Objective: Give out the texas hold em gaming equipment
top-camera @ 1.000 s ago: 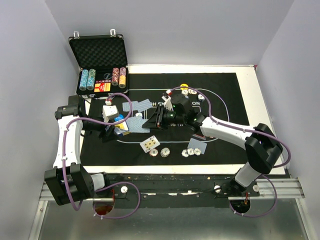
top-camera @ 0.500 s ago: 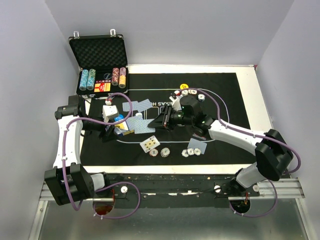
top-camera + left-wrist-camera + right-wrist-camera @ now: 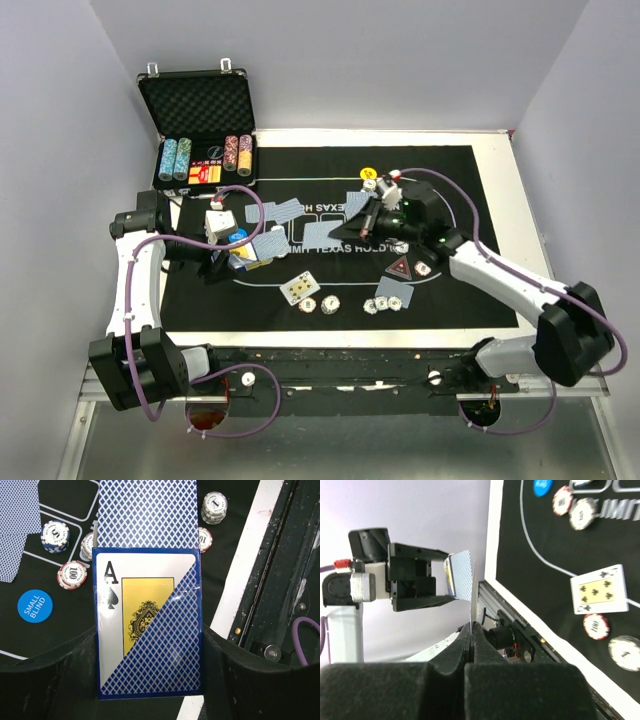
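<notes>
My left gripper (image 3: 150, 680) is shut on a blue deck box (image 3: 165, 645) showing an ace of spades, with a blue-backed card (image 3: 147, 512) sticking out of its top. In the top view it hovers at the mat's left end (image 3: 225, 258). My right gripper (image 3: 472, 626) is shut on one card (image 3: 473, 592) seen edge-on; in the top view the gripper (image 3: 372, 212) is above the mat's right half. Loose blue-backed cards (image 3: 285, 210), a face-up card (image 3: 298, 288), chips (image 3: 325, 304), a yellow button (image 3: 368, 172), a blue button (image 3: 35, 606) and a dark red triangular marker (image 3: 400, 268) lie on the mat.
The black mat (image 3: 470, 200) covers most of the white table. An open metal case (image 3: 200, 100) with chip stacks stands at the back left. More chips (image 3: 55, 536) lie below the deck box. Both arm bases sit on the rail at the near edge.
My right gripper has drawn back to the right, away from the deck in my left gripper, and has shut on a card. The left arm has stayed still.
</notes>
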Robot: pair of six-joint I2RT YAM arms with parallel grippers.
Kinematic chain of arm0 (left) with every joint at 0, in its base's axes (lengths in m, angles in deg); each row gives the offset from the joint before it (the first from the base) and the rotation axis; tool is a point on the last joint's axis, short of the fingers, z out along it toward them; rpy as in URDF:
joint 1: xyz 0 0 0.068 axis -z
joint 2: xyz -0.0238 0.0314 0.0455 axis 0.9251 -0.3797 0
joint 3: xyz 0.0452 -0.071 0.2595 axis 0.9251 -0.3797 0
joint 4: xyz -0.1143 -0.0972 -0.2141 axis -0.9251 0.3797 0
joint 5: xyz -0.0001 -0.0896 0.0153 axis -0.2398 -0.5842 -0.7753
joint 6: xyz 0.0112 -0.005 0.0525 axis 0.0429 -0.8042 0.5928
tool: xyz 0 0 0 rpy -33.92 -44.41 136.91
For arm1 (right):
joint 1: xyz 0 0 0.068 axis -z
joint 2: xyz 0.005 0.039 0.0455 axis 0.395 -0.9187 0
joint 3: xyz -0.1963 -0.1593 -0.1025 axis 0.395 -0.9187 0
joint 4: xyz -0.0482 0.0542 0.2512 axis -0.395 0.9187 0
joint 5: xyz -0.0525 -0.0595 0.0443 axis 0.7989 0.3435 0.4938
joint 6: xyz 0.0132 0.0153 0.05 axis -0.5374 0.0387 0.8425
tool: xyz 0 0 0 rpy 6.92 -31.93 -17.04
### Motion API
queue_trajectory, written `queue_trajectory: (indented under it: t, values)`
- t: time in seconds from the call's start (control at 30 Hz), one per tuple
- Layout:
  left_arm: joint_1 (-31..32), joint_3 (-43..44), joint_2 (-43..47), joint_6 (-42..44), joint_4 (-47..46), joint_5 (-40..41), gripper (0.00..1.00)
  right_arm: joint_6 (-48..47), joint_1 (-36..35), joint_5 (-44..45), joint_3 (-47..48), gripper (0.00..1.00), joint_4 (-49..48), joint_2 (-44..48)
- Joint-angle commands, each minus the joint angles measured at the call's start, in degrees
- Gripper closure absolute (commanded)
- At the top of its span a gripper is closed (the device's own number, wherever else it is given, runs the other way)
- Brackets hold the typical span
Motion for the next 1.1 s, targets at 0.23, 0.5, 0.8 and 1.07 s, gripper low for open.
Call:
queue_trajectory:
  t: [0.23,0.5,0.8,1.07]
  values:
    - [0.1,2.0,0.4,0.0,16.0,-3.8,0.88,-9.0,11.0,3.9,-12.8,0.99,17.4,13.8]
    - [0.2,1.9,1.2,0.0,16.0,-3.8,0.88,-12.7,19.8,12.1,-21.6,0.99,24.7,19.4]
    - [0.2,1.6,1.7,0.0,16.0,-3.6,0.88,-14.1,21.8,17.4,-25.0,0.99,26.4,18.3]
    - [0.2,1.8,1.2,0.0,16.0,-3.9,0.88,-15.1,21.8,18.8,-24.3,0.38,28.7,17.7]
